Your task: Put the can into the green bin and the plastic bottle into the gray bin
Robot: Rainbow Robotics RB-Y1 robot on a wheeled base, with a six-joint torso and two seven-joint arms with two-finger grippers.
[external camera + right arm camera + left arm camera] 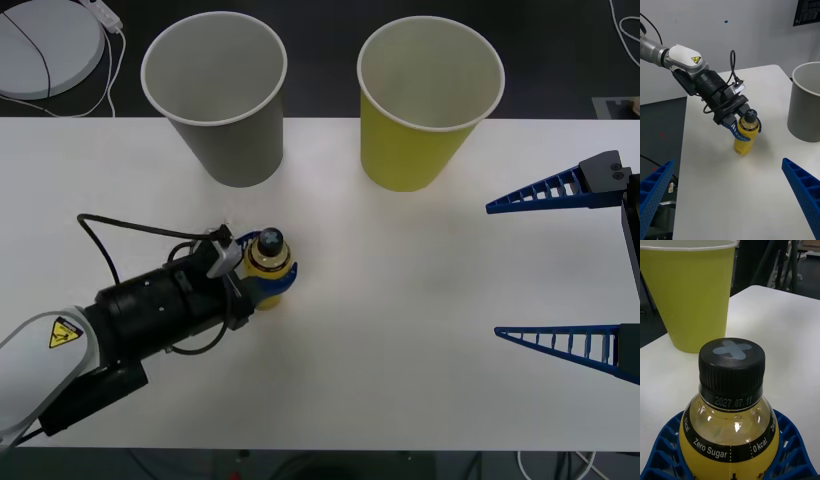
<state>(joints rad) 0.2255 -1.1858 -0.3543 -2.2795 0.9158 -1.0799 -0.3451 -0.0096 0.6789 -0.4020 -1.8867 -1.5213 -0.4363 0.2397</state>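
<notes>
The plastic bottle, yellow with a black cap, stands upright on the white table, left of centre. My left gripper is shut on the bottle, its blue fingers wrapped around the body below the neck. The gray bin stands behind it at the far edge, and the green bin stands to the right of the gray one. My right gripper hangs open over the table's right side, holding nothing. The can is out of view.
A white round device with a cable lies on the floor beyond the table's far left corner. Bare tabletop stretches between the bottle and the right gripper. Both bins are upright with open mouths.
</notes>
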